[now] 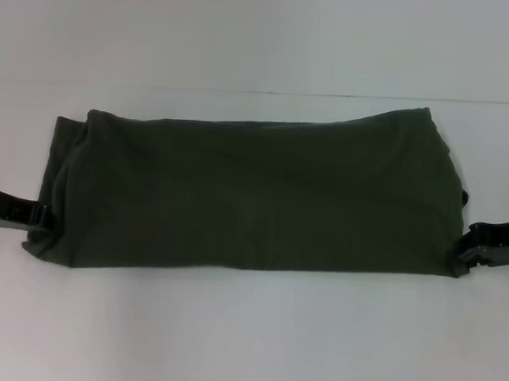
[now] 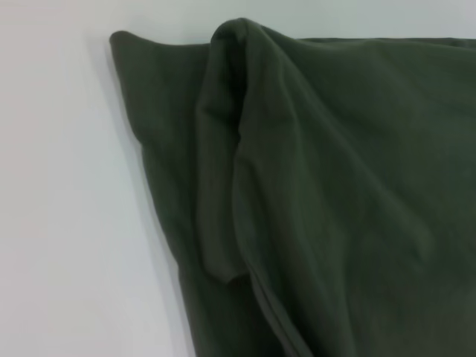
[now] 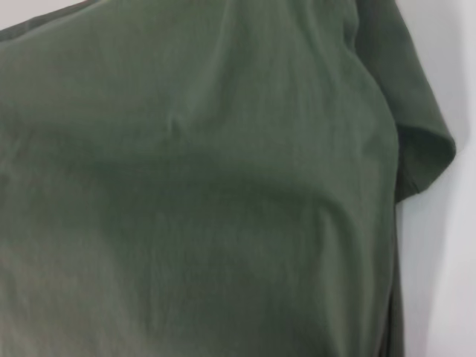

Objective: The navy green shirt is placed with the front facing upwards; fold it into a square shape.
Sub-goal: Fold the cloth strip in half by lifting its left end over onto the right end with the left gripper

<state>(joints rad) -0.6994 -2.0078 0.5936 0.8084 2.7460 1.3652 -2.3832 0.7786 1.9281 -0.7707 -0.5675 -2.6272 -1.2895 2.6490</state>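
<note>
- The left gripper (image 1: 47, 218) sits at the shirt's left end, touching the cloth; whether its jaws are wide or narrow cannot be told.
- The right gripper (image 1: 469, 251) sits at the near right corner; its jaws' state cannot be told either.
- The navy green shirt (image 1: 254, 190) lies on the white surface (image 1: 245, 337) as a long band, plain side up.
- A sleeve fold bunches at its left end (image 2: 223, 163).
</note>
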